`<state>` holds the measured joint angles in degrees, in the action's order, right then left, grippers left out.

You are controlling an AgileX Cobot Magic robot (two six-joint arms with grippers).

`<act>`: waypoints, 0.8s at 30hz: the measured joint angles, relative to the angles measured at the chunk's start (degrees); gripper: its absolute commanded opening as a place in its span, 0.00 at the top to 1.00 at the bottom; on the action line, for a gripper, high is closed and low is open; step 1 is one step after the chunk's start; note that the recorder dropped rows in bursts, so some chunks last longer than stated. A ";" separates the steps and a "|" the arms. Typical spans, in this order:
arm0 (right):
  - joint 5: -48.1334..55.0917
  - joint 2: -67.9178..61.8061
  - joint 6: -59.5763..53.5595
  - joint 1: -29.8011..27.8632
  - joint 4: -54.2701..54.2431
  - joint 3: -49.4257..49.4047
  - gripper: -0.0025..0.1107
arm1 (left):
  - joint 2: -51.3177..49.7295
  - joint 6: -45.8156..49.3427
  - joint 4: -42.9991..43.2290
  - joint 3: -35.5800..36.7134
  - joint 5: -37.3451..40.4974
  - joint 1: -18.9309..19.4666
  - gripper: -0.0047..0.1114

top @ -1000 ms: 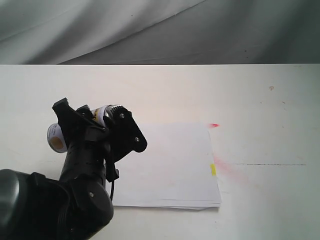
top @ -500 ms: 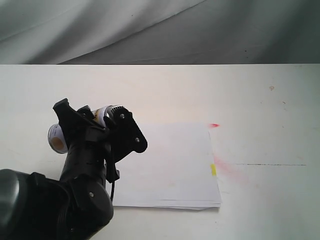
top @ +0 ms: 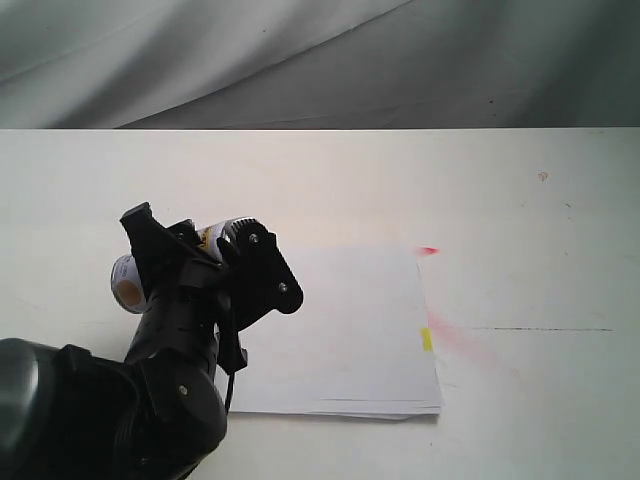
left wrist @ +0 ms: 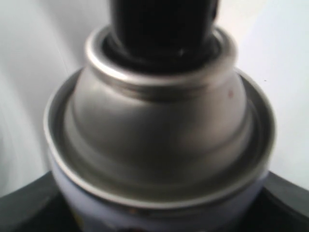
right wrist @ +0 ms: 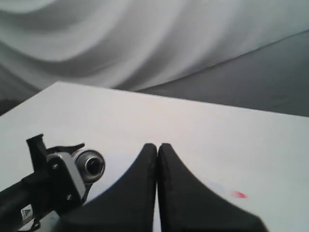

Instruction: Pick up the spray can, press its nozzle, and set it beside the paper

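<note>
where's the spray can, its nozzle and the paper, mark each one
spray can (left wrist: 159,130), left wrist view, on its domed silver shoulder
nozzle (left wrist: 161,19), left wrist view, on the black button's side
paper (top: 350,330), exterior view, on the bare middle of the top sheet

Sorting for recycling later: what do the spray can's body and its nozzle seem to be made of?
The spray can looks like metal: silvery, with a dull sheen, and light glints off its domed shoulder and rolled rim. The nozzle is probably plastic: black and slightly glossy, though blurred.
</note>
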<state>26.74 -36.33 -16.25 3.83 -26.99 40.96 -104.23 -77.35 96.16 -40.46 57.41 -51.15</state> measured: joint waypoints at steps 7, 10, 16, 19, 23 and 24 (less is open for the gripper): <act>9.15 -26.14 -27.06 -0.09 -25.05 15.46 0.98 | 0.00 0.00 0.00 0.00 0.00 0.00 0.96; 10.06 -34.57 -34.92 -0.09 -32.37 19.27 0.98 | 0.00 -0.47 0.00 0.00 0.00 0.00 0.96; 10.27 -49.06 -46.60 -0.71 -40.09 24.72 0.98 | 0.00 -1.20 0.00 0.00 0.00 0.00 0.96; 13.09 -56.05 -51.50 -3.10 -44.15 28.02 0.98 | 0.00 -1.29 0.13 0.00 0.00 0.00 0.96; 23.10 -65.28 -57.77 -7.74 -49.83 33.21 0.98 | 0.00 -1.29 0.24 0.00 0.00 0.00 0.96; 26.05 -67.32 -59.02 -8.92 -50.84 34.14 0.98 | 0.00 -1.29 0.24 0.00 0.00 0.00 0.96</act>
<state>52.79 -103.65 -75.27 -5.09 -77.82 75.10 -104.23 -78.64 96.40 -40.46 57.41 -51.15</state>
